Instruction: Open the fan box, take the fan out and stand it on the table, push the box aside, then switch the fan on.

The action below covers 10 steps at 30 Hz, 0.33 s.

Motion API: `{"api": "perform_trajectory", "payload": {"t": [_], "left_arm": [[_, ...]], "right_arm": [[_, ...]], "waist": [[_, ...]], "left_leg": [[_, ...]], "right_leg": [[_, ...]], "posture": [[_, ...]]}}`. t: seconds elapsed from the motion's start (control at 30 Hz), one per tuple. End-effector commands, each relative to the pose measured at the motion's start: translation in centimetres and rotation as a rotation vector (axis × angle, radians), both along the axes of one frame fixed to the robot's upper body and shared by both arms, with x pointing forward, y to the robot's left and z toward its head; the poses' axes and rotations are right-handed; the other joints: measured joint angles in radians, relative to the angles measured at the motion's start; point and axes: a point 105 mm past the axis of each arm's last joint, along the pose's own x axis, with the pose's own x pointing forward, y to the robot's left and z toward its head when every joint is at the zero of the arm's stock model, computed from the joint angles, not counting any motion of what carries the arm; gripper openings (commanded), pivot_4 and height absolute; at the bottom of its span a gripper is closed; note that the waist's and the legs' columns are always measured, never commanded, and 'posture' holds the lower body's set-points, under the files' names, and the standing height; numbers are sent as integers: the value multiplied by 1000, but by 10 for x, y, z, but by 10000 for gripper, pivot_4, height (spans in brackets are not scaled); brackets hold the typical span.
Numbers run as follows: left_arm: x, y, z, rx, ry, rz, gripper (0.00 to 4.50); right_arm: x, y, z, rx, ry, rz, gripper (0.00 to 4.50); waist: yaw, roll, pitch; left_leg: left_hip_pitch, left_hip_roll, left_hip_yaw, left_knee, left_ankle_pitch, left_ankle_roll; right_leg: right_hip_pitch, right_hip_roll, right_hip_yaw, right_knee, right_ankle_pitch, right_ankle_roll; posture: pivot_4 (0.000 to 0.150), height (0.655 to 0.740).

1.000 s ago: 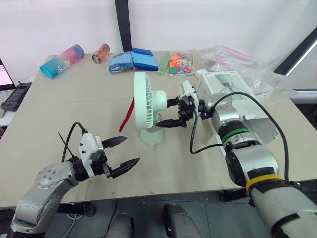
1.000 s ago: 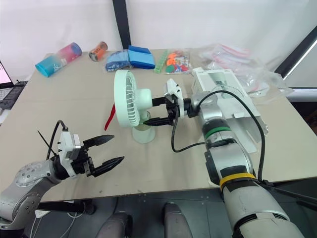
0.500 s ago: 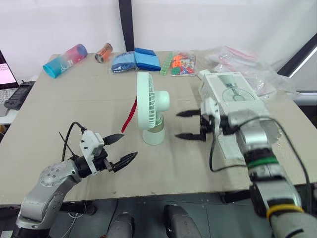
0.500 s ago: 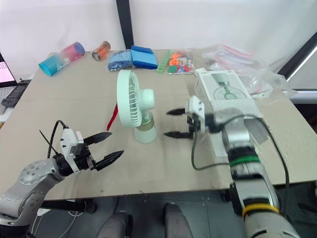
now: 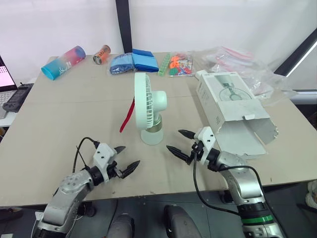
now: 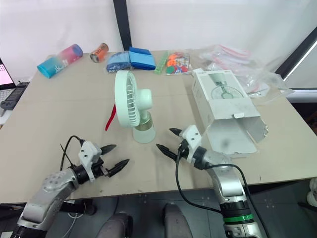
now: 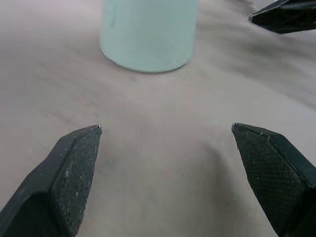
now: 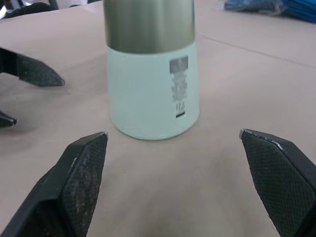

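The mint-green fan (image 5: 148,106) stands upright mid-table on its round base (image 8: 153,91), a red strap hanging off its left side. The white fan box (image 5: 233,111) lies on its side to the right, its end flaps open toward the front edge. My right gripper (image 5: 178,142) is open, low over the table just in front of and right of the fan's base, holding nothing. My left gripper (image 5: 127,158) is open and empty near the front edge, left of the fan; the base (image 7: 148,32) lies ahead of its fingers (image 7: 74,168).
Along the back edge lie a pink-blue tumbler (image 5: 63,61), a small can (image 5: 101,53), blue cloths (image 5: 133,60), colourful small items (image 5: 178,63) and clear plastic bags (image 5: 247,67). A laptop (image 5: 7,87) sits off the table's left.
My right gripper has left the fan's neck and drawn back toward the front edge, dropping low beside the base. My left gripper dropped nearer the table top. The box's flaps now show open.
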Motion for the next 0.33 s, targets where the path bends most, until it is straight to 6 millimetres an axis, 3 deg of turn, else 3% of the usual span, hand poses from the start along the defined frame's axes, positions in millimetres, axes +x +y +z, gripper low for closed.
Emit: {"api": "perform_trajectory", "payload": {"t": [0.03,0.33], "left_arm": [[5,0,8,2,-58,43,45000],[10,1,1,61,-51,93,45000]], "right_arm": [[2,-5,12,36,-50,-31,43818],[2,-17,-3,63,-37,-130,43818]], "waist": [[0,0,0],[0,0,0]], "left_leg": [[1,0,0,0,0,0],[1,0,0,0,0,0]], "right_leg": [[1,0,0,0,0,0],[1,0,0,0,0,0]], "posture": [[1500,7400],[1500,7400]]}}
